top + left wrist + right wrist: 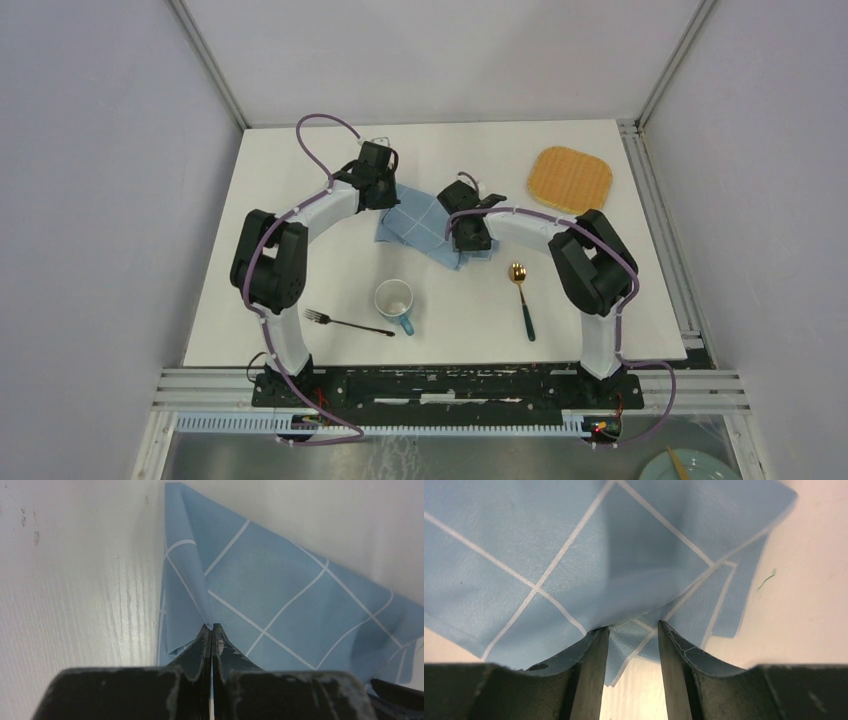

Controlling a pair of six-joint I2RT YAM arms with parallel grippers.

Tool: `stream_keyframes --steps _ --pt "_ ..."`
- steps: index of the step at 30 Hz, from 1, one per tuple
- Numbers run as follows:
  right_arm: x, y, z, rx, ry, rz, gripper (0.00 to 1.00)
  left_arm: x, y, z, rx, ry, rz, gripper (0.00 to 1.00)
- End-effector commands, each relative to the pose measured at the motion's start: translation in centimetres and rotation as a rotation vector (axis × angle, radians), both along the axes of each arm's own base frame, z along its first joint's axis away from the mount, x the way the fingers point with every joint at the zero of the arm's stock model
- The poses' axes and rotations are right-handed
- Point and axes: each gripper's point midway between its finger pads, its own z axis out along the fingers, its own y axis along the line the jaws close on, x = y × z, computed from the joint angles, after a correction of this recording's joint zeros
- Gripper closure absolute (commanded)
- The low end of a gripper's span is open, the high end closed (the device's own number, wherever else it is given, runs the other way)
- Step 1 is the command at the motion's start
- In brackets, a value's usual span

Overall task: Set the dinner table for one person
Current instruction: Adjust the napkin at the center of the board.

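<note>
Seemingly the cloth [415,225] is being spread on the bench [300,200]: the left jaws pinch its left edge, the right jaws stand half open astride a fold. Next the right probably must close, then both draw apart. Nearer lie mug [395,303], fork [345,322], spoon [521,295]; mat [570,178] far right; nothing obstructs.

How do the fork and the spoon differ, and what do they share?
The fork is dark all over; the spoon has a gold bowl and a dark handle. The fork lies crosswise, left of the mug; the spoon lies lengthwise, right of it, bowl at the far end. Both lie flat on the dinner table.
</note>
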Motion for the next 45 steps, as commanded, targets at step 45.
stream_keyframes --steps 45 --pt "-4.4 2.7 2.1 -0.036 -0.155 0.453 0.52 0.4 -0.3 1.5 -0.037 -0.026 -0.010 0.98"
